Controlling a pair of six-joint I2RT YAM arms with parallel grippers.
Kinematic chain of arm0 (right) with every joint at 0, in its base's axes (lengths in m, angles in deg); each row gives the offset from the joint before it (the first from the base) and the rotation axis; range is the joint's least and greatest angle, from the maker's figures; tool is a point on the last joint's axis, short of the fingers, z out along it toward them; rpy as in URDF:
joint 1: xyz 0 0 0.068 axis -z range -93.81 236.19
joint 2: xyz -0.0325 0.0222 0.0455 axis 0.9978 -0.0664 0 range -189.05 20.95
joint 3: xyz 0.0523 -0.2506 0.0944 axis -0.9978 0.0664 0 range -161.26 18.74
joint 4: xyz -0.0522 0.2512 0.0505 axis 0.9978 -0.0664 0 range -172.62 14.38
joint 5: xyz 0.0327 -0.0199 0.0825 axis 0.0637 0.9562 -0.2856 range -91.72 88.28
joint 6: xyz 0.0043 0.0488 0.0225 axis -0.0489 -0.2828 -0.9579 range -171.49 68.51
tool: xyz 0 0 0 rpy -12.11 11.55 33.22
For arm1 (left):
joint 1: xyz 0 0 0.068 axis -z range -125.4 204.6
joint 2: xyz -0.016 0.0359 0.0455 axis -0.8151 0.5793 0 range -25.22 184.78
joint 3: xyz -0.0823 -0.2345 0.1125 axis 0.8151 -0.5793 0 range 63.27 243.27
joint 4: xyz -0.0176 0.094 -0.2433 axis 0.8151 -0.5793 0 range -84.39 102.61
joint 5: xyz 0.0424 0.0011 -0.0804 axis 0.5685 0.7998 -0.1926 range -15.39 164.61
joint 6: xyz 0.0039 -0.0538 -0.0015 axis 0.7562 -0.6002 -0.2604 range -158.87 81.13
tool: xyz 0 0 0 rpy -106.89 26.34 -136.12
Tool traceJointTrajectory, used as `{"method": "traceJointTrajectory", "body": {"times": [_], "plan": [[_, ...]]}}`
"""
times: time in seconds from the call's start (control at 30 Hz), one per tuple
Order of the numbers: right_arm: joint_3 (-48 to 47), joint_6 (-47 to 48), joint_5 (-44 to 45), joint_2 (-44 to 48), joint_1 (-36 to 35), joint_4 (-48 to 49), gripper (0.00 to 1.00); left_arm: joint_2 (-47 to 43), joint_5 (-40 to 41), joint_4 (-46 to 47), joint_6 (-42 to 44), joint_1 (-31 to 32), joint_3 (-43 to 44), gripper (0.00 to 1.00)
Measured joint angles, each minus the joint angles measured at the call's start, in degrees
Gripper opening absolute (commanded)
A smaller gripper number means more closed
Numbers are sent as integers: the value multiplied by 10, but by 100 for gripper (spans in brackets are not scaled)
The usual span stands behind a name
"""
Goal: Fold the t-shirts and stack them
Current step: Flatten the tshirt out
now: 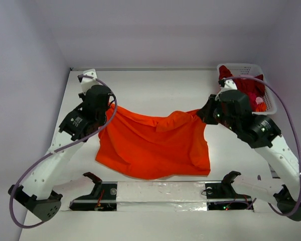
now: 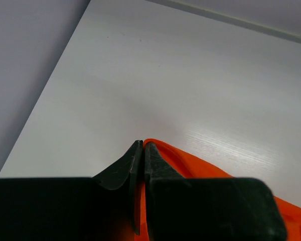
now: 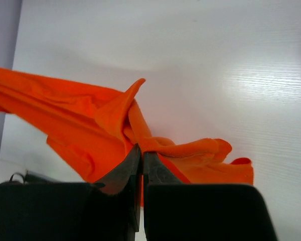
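Firmly within left pincer (image 2: pixel 143 146) and right pincer (image 3: pixel 142 151): orange t-shirt (image 1: pixel 153 143)

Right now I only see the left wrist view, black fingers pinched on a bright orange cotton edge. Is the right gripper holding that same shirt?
Observer: Yes, the right gripper is shut on the bright orange cotton t-shirt, at a bunched corner.
Operator: Is it stretched flat?
Observer: No, its far edge sags between the left gripper and the right one, wrinkled across the white table.
Operator: Where are the others?
Observer: Dark crimson t-shirts lie bunched in the white plastic lattice basket, far right corner.
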Motion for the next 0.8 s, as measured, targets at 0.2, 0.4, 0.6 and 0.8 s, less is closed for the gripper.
{"method": "traceJointTrajectory", "body": {"times": [0.2,0.4,0.6,0.8], "plan": [[18,-1,10,-43,65,49,0,41,-48,68,7,-65,0,0],[18,3,7,-104,113,100,0,105,-75,97,7,-85,8,0],[15,13,-19,-185,145,140,0,179,-95,123,6,-106,41,0],[-13,20,-48,-264,151,150,0,236,-113,141,7,-134,74,0]]}}
